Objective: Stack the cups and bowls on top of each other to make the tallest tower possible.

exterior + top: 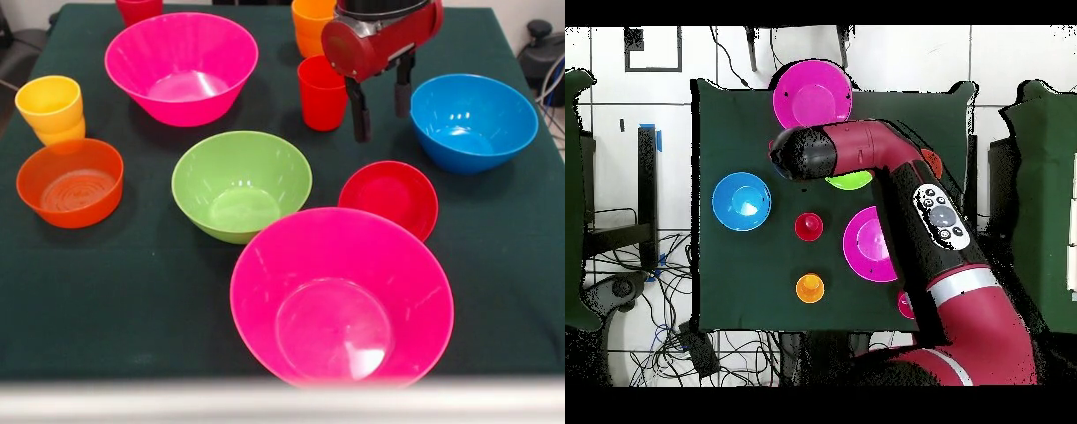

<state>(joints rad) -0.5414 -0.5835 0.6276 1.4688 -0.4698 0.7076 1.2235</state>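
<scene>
Nothing is stacked yet, with a single yellow cup at the left edge of the front view; every bowl sits alone on the dark green tablecloth (115, 300). The gripper (380, 104) hangs at the upper right with its two black fingers apart and empty, between the red cup (321, 92) and the blue bowl (472, 121). The lime-green bowl (241, 183) sits at centre, the small red bowl (388, 199) just right of it, one hot-pink bowl (342, 296) at the bottom edge and the other (181, 66) at upper left, the translucent orange bowl (70, 182) at far left. All look like light, stiff, glossy plastic, so probably slippery; a pinch over a rim wall seems the likeliest hold, and the cups could be taken across their tapered sides. The cloth looks soft, with some grip. Overhead, the table stands on pale tiled floor (625, 110) with cables (685, 345) at the lower left
</scene>
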